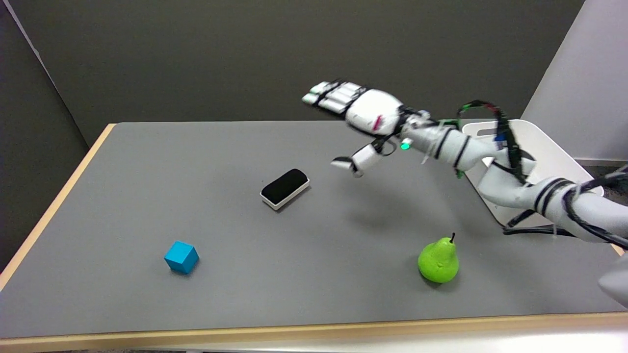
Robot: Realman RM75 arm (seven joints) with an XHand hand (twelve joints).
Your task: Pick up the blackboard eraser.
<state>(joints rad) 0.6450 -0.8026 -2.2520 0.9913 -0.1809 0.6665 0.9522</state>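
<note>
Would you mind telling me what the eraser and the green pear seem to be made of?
The black-topped blackboard eraser looks like a matte, felt-like dark pad on a smooth white base, probably plastic. The bright green pear looks artificial, perhaps plastic or foam: uniform colour, faint sheen, dark stem.
</note>
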